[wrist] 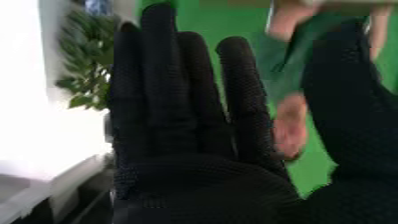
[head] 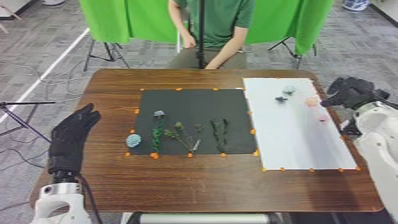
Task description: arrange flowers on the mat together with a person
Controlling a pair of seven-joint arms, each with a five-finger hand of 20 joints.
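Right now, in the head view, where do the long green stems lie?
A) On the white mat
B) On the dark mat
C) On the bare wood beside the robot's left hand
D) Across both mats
B: the long green stems lie on the dark mat, to the left of the white mat.

Smooth brown wooden table [head: 178,187]; on it, a matt dark mat [head: 187,106] and smooth white mat [head: 298,137]; beyond it, rippled green cloth [head: 107,20].
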